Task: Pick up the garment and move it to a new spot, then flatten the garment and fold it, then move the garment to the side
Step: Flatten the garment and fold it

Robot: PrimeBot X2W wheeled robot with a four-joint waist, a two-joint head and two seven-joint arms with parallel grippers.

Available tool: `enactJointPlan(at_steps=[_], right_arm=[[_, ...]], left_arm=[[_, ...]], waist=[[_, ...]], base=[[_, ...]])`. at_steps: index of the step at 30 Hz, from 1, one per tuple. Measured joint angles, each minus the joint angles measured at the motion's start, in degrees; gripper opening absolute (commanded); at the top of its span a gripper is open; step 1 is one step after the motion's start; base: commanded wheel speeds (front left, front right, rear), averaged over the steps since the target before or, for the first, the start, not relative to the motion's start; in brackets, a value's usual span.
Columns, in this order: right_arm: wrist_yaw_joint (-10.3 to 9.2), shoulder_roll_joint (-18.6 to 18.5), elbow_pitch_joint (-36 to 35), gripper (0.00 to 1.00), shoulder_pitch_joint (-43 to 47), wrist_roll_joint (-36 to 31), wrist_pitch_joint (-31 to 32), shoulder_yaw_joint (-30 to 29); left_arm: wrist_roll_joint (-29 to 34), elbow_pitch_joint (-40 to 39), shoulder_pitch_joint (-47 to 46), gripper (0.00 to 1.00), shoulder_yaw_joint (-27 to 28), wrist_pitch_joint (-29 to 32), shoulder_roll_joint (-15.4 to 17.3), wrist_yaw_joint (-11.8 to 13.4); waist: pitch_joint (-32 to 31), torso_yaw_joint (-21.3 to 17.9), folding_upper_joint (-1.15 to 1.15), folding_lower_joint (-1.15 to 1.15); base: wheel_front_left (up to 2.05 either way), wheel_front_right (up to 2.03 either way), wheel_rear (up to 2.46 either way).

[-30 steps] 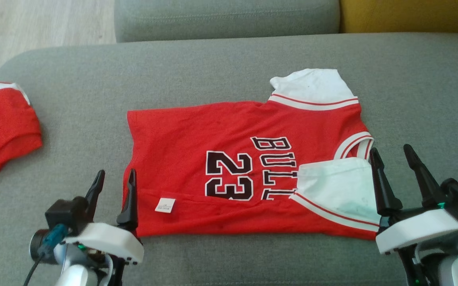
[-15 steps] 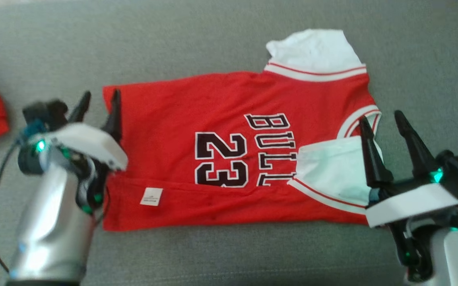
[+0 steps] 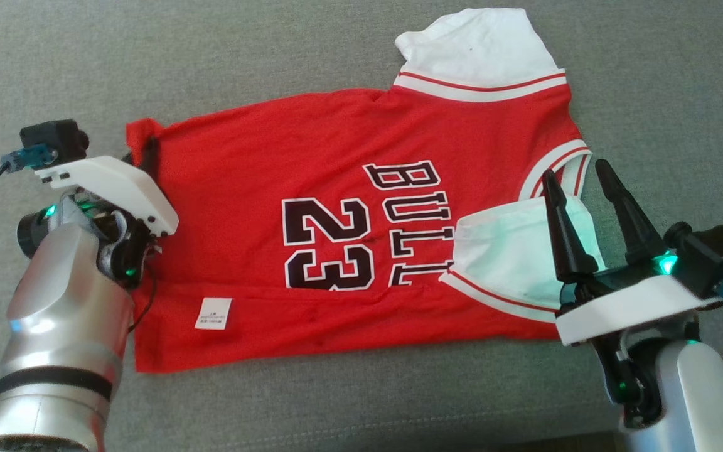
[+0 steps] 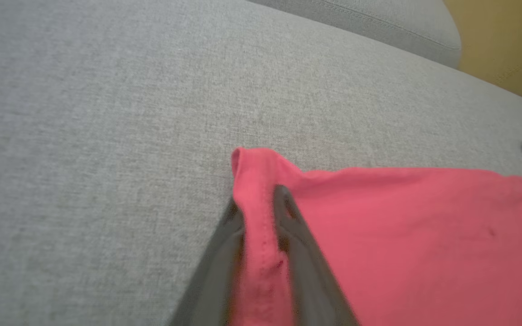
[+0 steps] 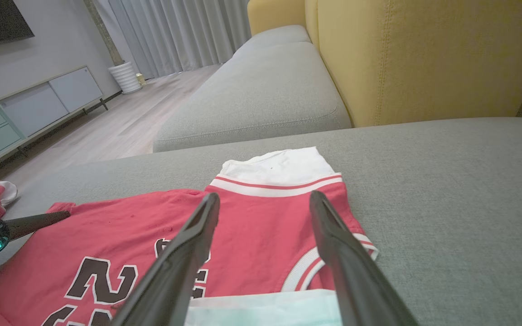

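— Red Bulls jersey (image 3: 336, 188) lies spread on the grey sofa cushion (image 3: 273, 50), number 23 up, and just 1 corner is in a grip.

— Which corner?

— The far hem corner (image 4: 261, 253). The left gripper (image 4: 257, 213) has its 2 fingers pinched narrow with the hem running up between them, and the cloth is bunched at the tip. It looks like a thin bite, so I think a quick pull could slide the hem straight out.

— And the other arm?

— The right gripper (image 3: 573, 171) hovers spread wide over the near white sleeve (image 3: 512, 251), holding nothing. That sleeve is folded in over the lettering.

— So if the left one lifts alone?

— My guess is the jersey swings off that 1 corner, the folded sleeve flops open, and the near edge by the white label (image 3: 213, 312) drags and creases. The right fingers could also snag the collar trim if they drop in wide.
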Motion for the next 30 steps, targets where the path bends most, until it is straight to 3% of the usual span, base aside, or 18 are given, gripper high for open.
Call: enactJointPlan(at_steps=[8, 12, 17, 30], right_arm=[[0.0, -0.13, 4.17, 1.0, -3.15, 1.01, -0.57, -0.34], [0.0, -1.97, 9.32, 1.0, -7.69, 2.02, -1.18, -2.79], [0.0, -5.15, 18.98, 1.0, -17.27, 3.28, -1.4, -5.08], [0.0, -9.96, 50.18, 1.0, -45.96, 4.85, 1.32, -1.02]], left_arm=[[-0.14, 4.71, -1.72, 0.0, -1.33, -4.43, -0.3, -1.55], [0.29, 6.21, -2.96, 0.0, -2.46, -6.89, -0.97, -1.74], [0.71, 6.98, -5.68, 0.0, -4.01, -9.46, -2.43, -1.9], [1.19, 6.73, -12.4, 0.0, -9.22, -13.27, -6.92, -1.98]], waist=[[-0.1, 0.12, 0.0, 0.0], [0.15, 0.82, 0.0, 0.0], [1.5, 2.47, 0.0, 0.0], [6.83, 8.54, 0.0, 0.0]], base=[[0.0, 0.0, 0.0], [0.0, 0.0, 0.0], [0.0, 0.0, 0.0], [0.0, 0.0, 0.0]])
